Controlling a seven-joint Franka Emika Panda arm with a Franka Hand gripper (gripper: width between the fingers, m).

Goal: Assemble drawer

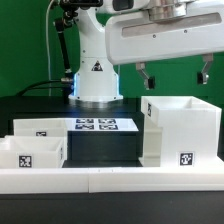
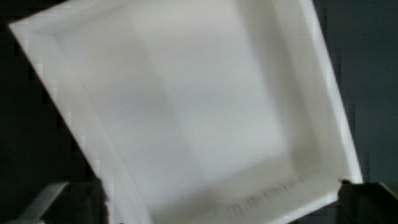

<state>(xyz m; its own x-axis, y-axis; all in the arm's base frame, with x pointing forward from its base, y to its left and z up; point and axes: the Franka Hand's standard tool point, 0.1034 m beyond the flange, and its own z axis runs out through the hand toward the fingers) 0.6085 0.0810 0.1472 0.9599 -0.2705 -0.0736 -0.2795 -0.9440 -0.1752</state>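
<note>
The drawer's large white casing (image 1: 180, 130) stands at the exterior view's right, with a square tag low on its near face. Two shallow white trays lie at the left, one behind (image 1: 38, 127) and one in front (image 1: 25, 152), each tagged. My gripper (image 1: 174, 72) hangs open and empty above the casing, its dark fingers spread about as wide as the casing. In the wrist view the casing (image 2: 187, 100) fills the frame, tilted, and the gripper (image 2: 210, 205) shows only dark fingertips (image 2: 356, 196) at the two corners, on either side of it.
The marker board (image 1: 105, 125) lies flat behind the trays, in front of the arm's white base (image 1: 97, 80). A long low white border wall (image 1: 110, 178) runs along the near edge. A dark gap lies between the trays and the casing.
</note>
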